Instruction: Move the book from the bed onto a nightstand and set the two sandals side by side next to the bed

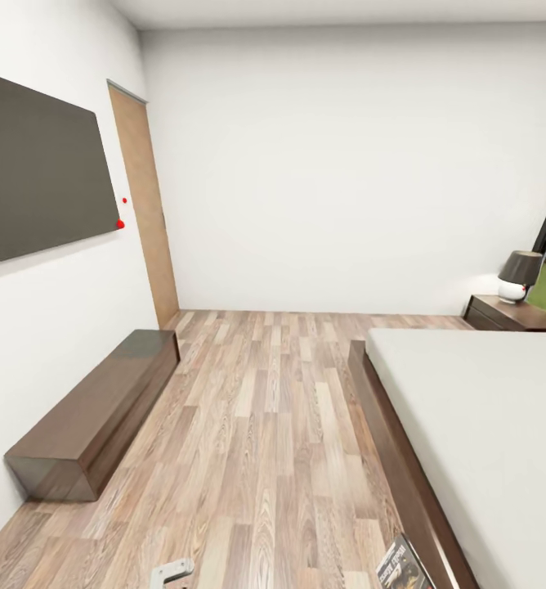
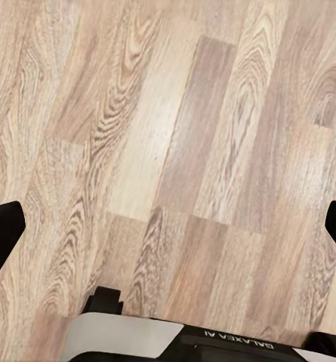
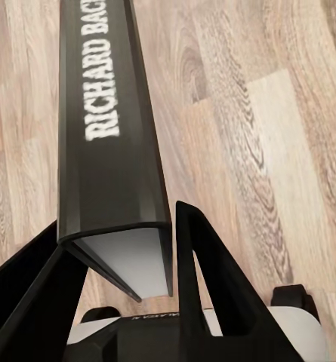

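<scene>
While clamped, the book [image 3: 115, 151] sits between the right claw [image 3: 122, 302] fingers (spine up).

A light-brown wood-plank floor [image 1: 265, 425] stretches ahead of me. On it, along the wall to my left, sits a long low dark cabinet [image 1: 93, 417]. To my right stands the bed [image 1: 485, 425], its dark frame on the planks and its pale mattress bare. Beyond the bed, a nightstand [image 1: 502, 315] carries a small lamp [image 1: 518, 276] on its top.
</scene>
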Tool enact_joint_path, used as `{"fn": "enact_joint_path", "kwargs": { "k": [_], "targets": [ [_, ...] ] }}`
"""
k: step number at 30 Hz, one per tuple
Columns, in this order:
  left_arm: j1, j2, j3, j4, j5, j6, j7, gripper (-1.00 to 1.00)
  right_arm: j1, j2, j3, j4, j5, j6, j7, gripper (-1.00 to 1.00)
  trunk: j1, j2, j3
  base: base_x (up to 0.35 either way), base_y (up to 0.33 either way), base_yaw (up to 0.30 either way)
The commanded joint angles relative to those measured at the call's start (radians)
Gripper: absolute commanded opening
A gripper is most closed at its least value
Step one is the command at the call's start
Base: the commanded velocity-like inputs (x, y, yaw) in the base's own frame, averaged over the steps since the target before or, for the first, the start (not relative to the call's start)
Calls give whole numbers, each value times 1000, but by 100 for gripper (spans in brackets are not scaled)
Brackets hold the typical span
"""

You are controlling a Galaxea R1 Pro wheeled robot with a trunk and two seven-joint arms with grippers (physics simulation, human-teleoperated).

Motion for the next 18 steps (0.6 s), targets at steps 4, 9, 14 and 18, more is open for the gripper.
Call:
{"fn": "enact_joint_path", "kwargs": {
  "k": [4,9,14,18],
  "targets": [
    [-1,1,3,0,3,-3,2,100,-2,7,6,3,-5,-8,2,-100,1,-2,-2,332,0,0],
    [-1,2,3,0,2,-3,2,100,-3,10,4,-9,-5,4,-40,-100,1,-2,-2,333,0,0],
    [-1,3,3,0,2,-4,2,100,-5,17,4,-101,-7,6,-143,-100,1,-2,-2,333,0,0],
    [-1,3,3,0,2,-4,2,100,-6,73,5,-359,-8,9,-253,-100,1,-2,-2,333,0,0]
  ]
}}
